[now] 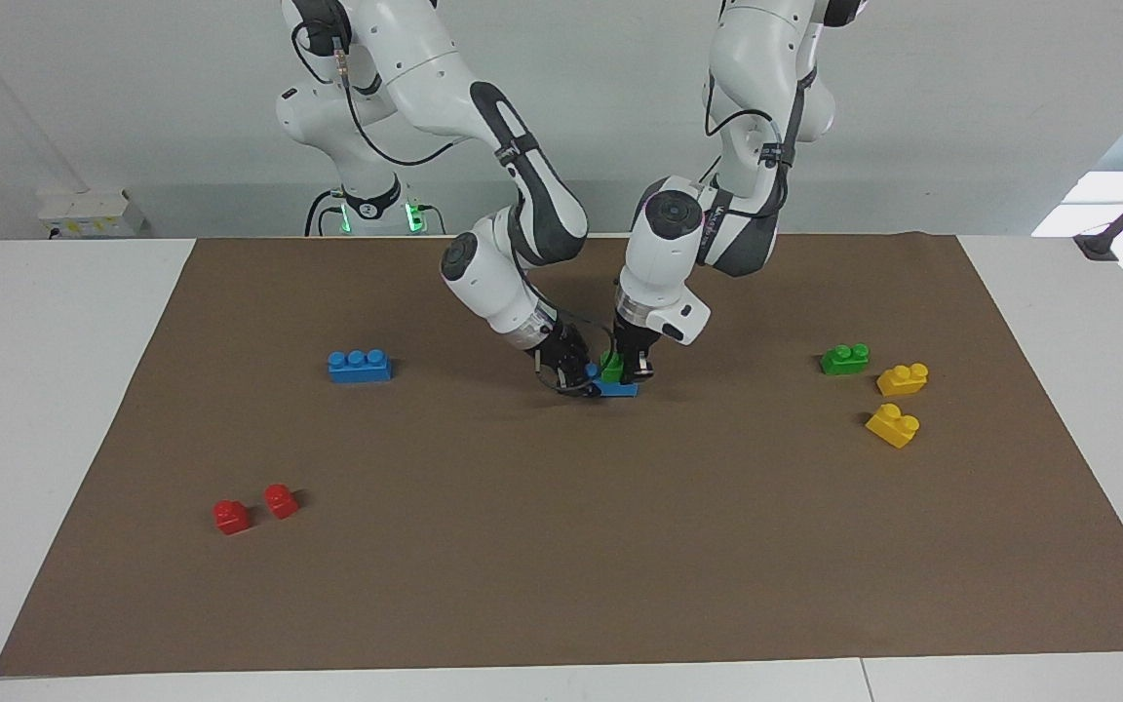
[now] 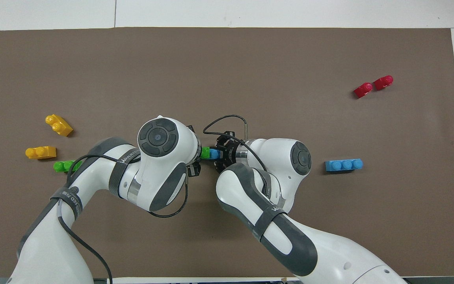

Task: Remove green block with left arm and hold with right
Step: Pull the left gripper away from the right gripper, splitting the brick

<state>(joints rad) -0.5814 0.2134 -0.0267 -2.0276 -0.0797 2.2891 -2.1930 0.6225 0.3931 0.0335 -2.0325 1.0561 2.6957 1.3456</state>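
Facing view: left tool [image 1: 632,369] clamps green block [image 1: 610,368] atop blue brick [image 1: 617,390], mid-mat; right tool [image 1: 571,373] grips that brick. Risk: a weak hold lets the brick lift too.

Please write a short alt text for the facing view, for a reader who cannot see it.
Two robot arms meet at mid-table: the left tool is shut on a green block stacked on a blue block, which the right tool holds.

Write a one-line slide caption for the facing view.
Left gripper shut on the green block stacked on a blue brick, which the right gripper clamps at mid-mat.
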